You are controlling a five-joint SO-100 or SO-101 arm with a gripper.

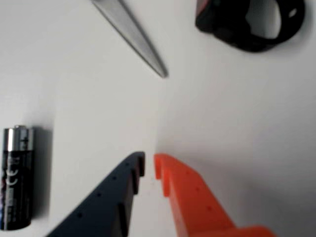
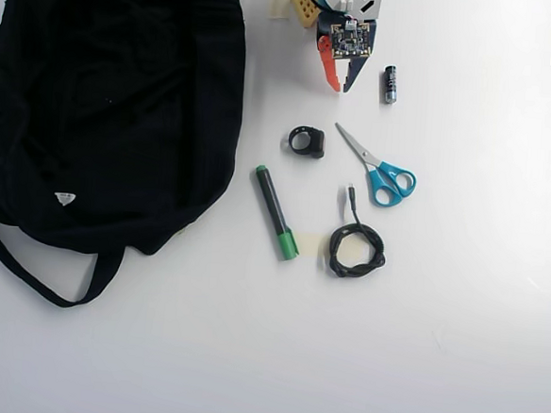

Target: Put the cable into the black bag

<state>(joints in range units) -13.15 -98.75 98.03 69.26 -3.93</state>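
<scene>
Claw [image 1: 149, 165] narrow, empty; battery [image 1: 17, 175] print unreadable; black bag [image 2: 113, 101] white label illegible; cable [image 2: 355, 245] apart

The black bag [image 2: 113, 101] is soft, matt cloth with a small white label. Right of the bag, the marker [image 2: 276, 212] looks like smooth plastic. The scissors [image 2: 377, 166] have bare, shiny metal blades and glossy blue plastic handles. The battery [image 1: 17, 177] has a glossy black wrap with a metallic band. The table [image 2: 454, 351] is smooth, matt white.
</scene>
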